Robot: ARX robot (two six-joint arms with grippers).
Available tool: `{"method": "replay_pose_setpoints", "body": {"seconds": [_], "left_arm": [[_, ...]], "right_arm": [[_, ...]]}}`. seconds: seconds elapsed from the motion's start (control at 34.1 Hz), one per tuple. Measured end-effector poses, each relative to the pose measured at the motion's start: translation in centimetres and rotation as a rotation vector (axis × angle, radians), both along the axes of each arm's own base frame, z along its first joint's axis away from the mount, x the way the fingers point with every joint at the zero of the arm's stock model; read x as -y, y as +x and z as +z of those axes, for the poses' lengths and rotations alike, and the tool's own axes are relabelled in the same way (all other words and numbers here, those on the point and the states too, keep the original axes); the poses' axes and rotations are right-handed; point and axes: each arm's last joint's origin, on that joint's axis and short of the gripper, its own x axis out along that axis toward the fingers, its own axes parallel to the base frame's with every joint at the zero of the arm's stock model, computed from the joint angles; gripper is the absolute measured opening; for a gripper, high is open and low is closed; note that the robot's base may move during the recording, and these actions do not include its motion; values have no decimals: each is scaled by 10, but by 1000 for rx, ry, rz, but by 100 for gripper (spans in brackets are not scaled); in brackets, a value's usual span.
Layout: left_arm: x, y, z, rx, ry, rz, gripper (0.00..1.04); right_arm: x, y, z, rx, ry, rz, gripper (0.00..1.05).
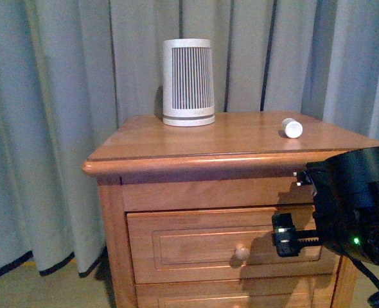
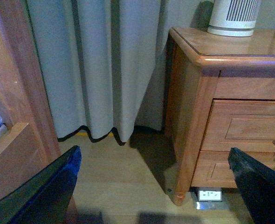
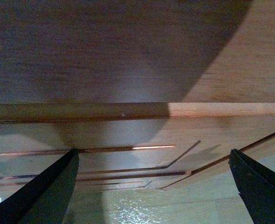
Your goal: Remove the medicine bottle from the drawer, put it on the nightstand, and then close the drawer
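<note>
Curtains in grey folds (image 1: pixel 61 128) behind our honey-brown wooden nightstand (image 1: pixel 176 144), small white capped medicine bottle (image 1: pixel 291 128) lying at 3 o'clock of the tall white slatted device (image 1: pixel 188 81), upper knobbed drawer (image 1: pixel 202 247) shut, our right gripper (image 3: pixel 154 186) spread wide against its front, left gripper (image 2: pixel 156 186) likewise agape beside the cabinet.

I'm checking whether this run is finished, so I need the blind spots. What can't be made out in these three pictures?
- Drawer: front view, its right end is covered by the right arm; a remaining gap cannot be ruled out.
- Right gripper: right wrist view shows the nightstand's top edge and drawer fronts, too close to fit in whole.
- Medicine bottle: front view, too small to read any label.
- Nightstand: left wrist view, cut off by the frame edge.
</note>
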Motion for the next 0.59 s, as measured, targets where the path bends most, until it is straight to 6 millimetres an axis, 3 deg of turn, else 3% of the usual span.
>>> {"method": "replay_pose_setpoints", "body": {"seconds": [0.2,0.29,0.47,0.59], "left_arm": [[0,0,0,0,0,0,98],[0,0,0,0,0,0,98],[0,0,0,0,0,0,98],[0,0,0,0,0,0,98]], "right_arm": [[0,-1,0,4,1,5,98],[2,-12,4,6,12,1,98],[12,-69,29,-13,57,-70,98],[35,-123,51,37,60,-153,98]]}}
